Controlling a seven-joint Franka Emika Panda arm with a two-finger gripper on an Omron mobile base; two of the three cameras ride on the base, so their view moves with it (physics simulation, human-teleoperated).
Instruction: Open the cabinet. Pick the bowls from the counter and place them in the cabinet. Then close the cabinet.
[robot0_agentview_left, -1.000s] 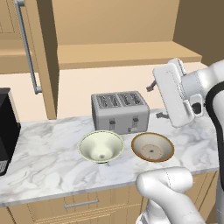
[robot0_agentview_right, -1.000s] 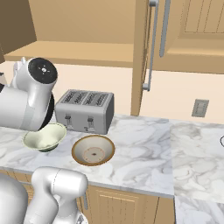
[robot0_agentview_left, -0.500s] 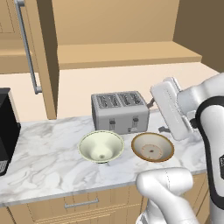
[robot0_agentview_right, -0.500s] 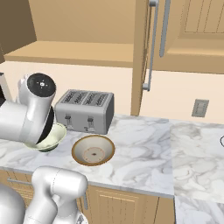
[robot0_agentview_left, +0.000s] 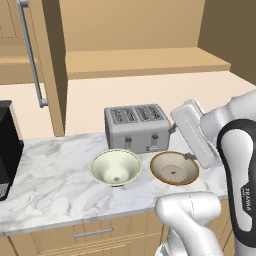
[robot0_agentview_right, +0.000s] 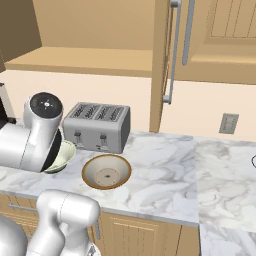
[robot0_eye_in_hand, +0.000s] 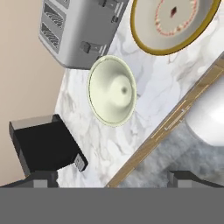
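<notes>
- Scanning L to R in your left base view: black appliance (robot0_agentview_left: 7, 150) sits at far L edge of the counter (robot0_agentview_left: 50, 185).
- Cabinet door (robot0_agentview_left: 37, 60) above it hangs open, long silver handle (robot0_agentview_left: 31, 55) facing you; bare shelf (robot0_agentview_left: 145, 62) shows behind.
- Cream bowl (robot0_agentview_left: 115, 168) upright on counter, just in front of toaster (robot0_agentview_left: 137, 128). Nothing in it.
- Brown-rimmed bowl (robot0_agentview_left: 174, 168) just R of cream one, small gap btwn them, also upright.
- Your hand hangs above and R of the brown-rimmed bowl, tilted, up in the air, well clear of it.
- Jaws stand wide apart, nothing btwn them; hand view looks down on cream bowl (robot0_eye_in_hand: 112, 91).
- Right base view: wall outlet (robot0_agentview_right: 228, 123) at R.
</notes>
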